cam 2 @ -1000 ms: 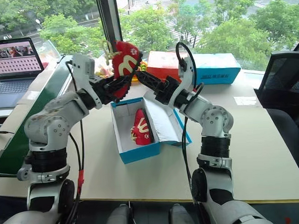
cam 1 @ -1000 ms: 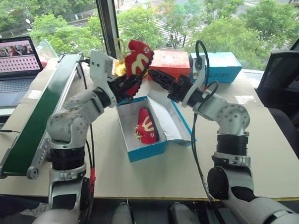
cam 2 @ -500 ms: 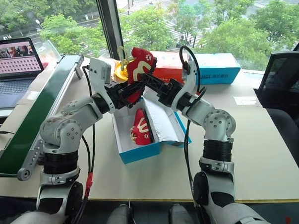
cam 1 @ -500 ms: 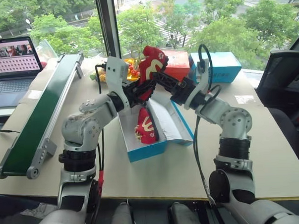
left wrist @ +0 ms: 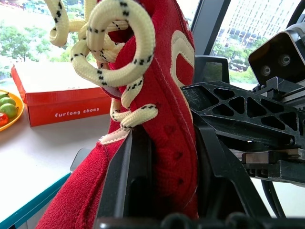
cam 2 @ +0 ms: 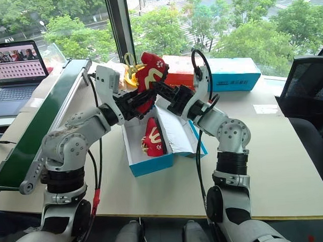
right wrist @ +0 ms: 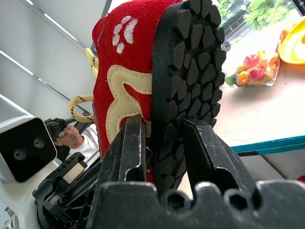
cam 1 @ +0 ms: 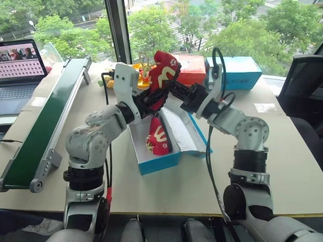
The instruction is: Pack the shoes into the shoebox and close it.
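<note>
A pale bench [cam 1: 170, 190] stands before a big window with green trees. On it lies the bright blue cardboard shoebox [cam 1: 159, 163], lid open, with one small red sneaker [cam 1: 157, 138] already inside. The second red sneaker with a yellow arch logo [cam 1: 163, 78] is in the air above the box, between both claws. The right claw [right wrist: 162, 143] pinches its black sole and red side. The left claw [left wrist: 164, 167] has its fingers spread on both sides of the shoe. If the right grip is weak, the shoe can slip and fall beside the box.
</note>
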